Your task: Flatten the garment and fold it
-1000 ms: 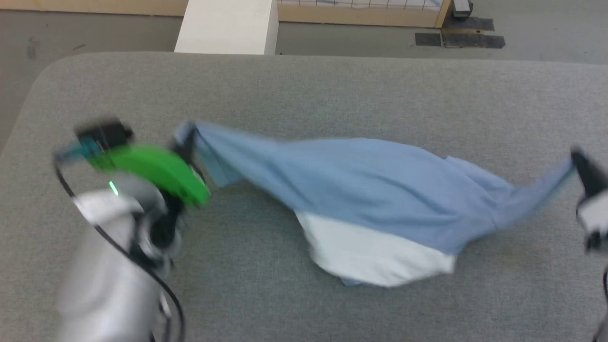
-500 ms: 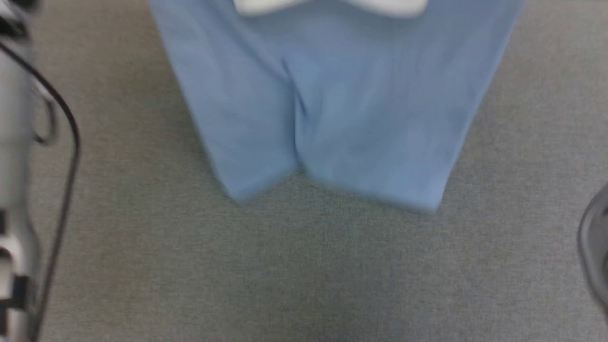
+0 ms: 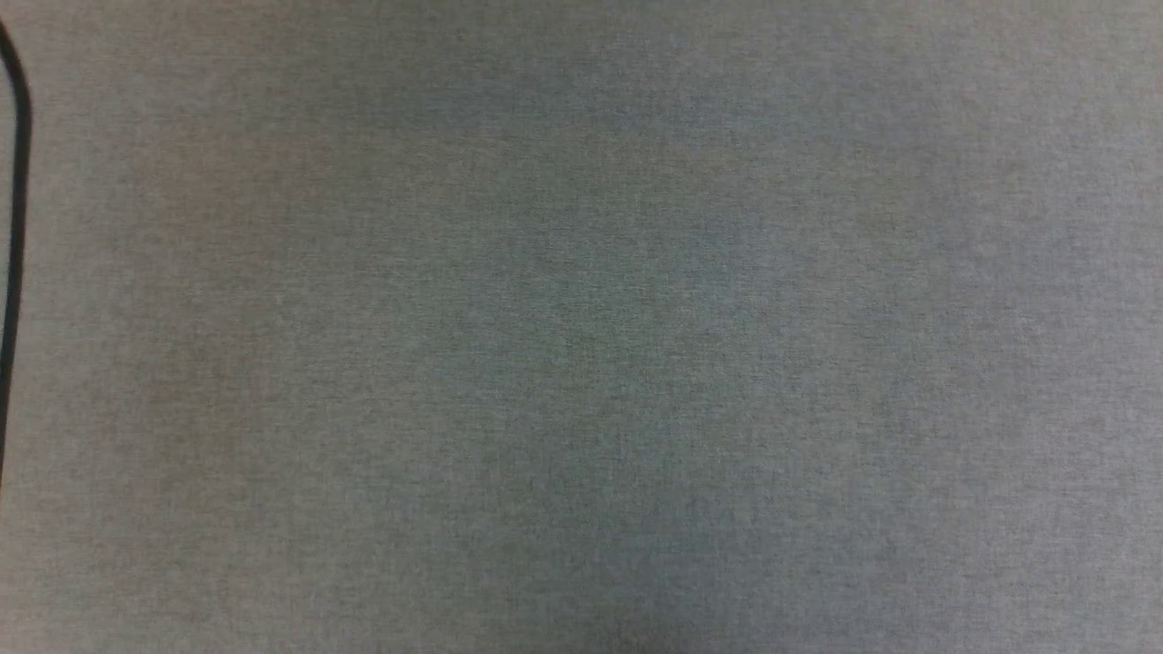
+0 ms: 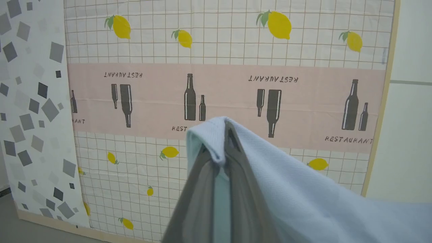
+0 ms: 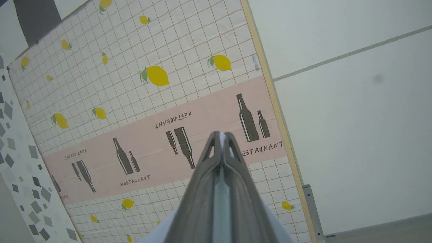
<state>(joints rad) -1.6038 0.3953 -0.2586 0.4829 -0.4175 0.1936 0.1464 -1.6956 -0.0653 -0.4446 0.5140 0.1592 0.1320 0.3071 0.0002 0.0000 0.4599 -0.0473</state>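
Observation:
In the left wrist view my left gripper [image 4: 221,135] is shut on a folded edge of the light blue garment [image 4: 303,195], which drapes over the fingertips and falls away to the lower right. My right gripper [image 5: 221,135], raised towards the wall, is shut on the garment [image 5: 273,221]: a thin pale strip lies between its fingers, and cloth spreads out below them. Both grippers are held high in the air. The shirt's collar, buttons and logo are hidden. The head view looks straight down on the bare grey table cloth [image 3: 581,327].
A black cable [image 3: 18,227] runs down the left edge of the head view. Ahead of both grippers stands a screen printed with lemons and bottles [image 4: 236,50], edged by a wooden frame [image 5: 270,94]. A plain white wall [image 5: 354,101] lies beside it.
The head camera has swung down. The garment, stretched low over the table between both grippers a second ago, then hung down from above and has now left the head view.

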